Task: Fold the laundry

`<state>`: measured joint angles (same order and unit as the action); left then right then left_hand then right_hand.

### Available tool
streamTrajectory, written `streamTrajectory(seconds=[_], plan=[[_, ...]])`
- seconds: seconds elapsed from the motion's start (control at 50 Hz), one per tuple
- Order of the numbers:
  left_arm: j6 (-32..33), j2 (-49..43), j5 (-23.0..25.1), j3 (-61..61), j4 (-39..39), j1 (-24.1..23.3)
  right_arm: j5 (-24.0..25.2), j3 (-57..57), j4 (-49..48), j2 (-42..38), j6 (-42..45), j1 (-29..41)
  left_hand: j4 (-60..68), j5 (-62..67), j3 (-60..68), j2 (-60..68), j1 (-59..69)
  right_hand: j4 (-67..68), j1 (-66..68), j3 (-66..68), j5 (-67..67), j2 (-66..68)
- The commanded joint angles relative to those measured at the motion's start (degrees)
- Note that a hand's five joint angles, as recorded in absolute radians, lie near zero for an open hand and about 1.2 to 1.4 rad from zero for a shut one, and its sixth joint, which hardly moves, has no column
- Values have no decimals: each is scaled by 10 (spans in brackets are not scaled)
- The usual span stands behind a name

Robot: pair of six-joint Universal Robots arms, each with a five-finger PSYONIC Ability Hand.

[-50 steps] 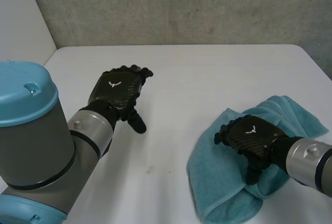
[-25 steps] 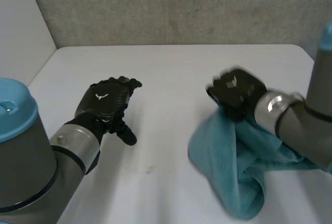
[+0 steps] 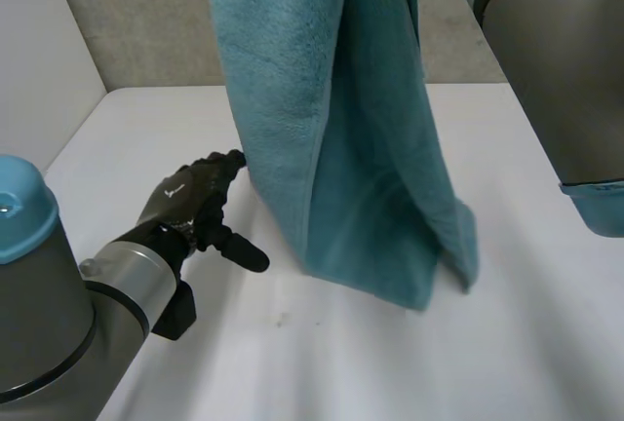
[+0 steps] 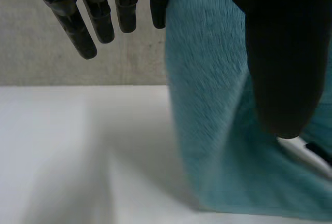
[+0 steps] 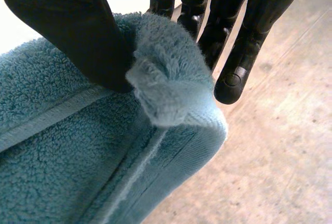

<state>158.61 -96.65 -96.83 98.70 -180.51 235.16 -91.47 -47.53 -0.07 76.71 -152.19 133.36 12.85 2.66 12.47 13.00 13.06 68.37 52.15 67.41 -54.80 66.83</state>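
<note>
Moved: towel [image 3: 331, 129] now lifted, hangs over table [image 3: 507, 363].
R hand [image 5: 67, 27]: pinches towel edge w/ thumb.
L hand [image 3: 190, 202]: slack, empty, beside towel.
Tip: L takes low corner, spread flat.

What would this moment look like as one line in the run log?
task: fold laundry | right hand: pinching teal towel, which hangs down | left hand: open, beside towel's hanging edge | towel's low end near table

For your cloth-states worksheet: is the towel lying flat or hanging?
Hanging. The towel drapes down in long folds toward the table, one edge pinched by the right hand.
</note>
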Motion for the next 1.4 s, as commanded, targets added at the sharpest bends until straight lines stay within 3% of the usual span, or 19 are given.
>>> streamTrajectory(seconds=[0.02,0.3,0.38,0.42,0.44,0.46,0.5,0.64,0.7,0.76,0.84,1.0,1.14,1.22,1.36,1.4], plan=[[-42,-45,35,-7,-2,-1,-7,-5,0,4,21,29,11,13,14,9,9,116,279,126,-152,132],[-59,-155,34,-49,-36,-20,-13,-30,2,33,15,31,21,23,25,19,19,116,279,126,-152,132],[-60,-199,34,-79,-51,-22,-19,-43,2,49,10,30,110,112,114,108,108,116,279,126,-152,132],[-61,-223,35,-100,-52,-23,-22,-50,2,56,6,26,232,234,236,231,230,116,279,126,-152,132],[-61,-223,35,-100,-52,-23,-22,-50,2,56,6,26,233,235,237,231,231,116,279,126,-152,132],[-61,-240,34,-117,-53,-24,-24,-64,2,61,-2,23,491,493,495,489,489,116,279,126,-152,132],[-61,-245,33,-123,-55,-23,-25,-70,2,63,-4,22,671,673,675,669,669,116,279,126,-152,132],[-52,-205,2,-126,-55,-9,-37,-130,0,75,-13,-11,672,673,675,670,669,116,279,126,-152,132],[-45,-98,-11,-99,-54,60,-51,-155,2,79,-13,-53,672,673,675,670,669,116,279,126,-152,132],[-16,-23,-6,-88,-54,119,-49,-192,3,80,-13,-106,672,673,675,670,669,116,279,126,-152,132],[42,51,11,-85,-53,158,-46,-235,3,79,-10,-151,672,673,675,670,669,116,279,126,-152,132],[94,110,67,-73,-57,192,-30,-295,10,38,-8,-188,672,673,675,670,669,116,279,126,-152,132],[98,70,83,-47,-57,180,-13,-318,39,-43,-9,-192,672,673,675,670,669,116,279,126,-152,132],[100,-56,76,-59,-60,156,-15,-320,44,-75,-14,-195,672,673,675,670,669,116,279,126,-152,132],[113,-160,71,-98,-63,152,-14,-338,35,-99,-14,-197,672,673,675,670,669,116,279,126,-152,132],[125,-187,75,-112,-62,155,-14,-346,26,-106,-14,-202,583,585,587,581,581,116,279,126,-152,132]])
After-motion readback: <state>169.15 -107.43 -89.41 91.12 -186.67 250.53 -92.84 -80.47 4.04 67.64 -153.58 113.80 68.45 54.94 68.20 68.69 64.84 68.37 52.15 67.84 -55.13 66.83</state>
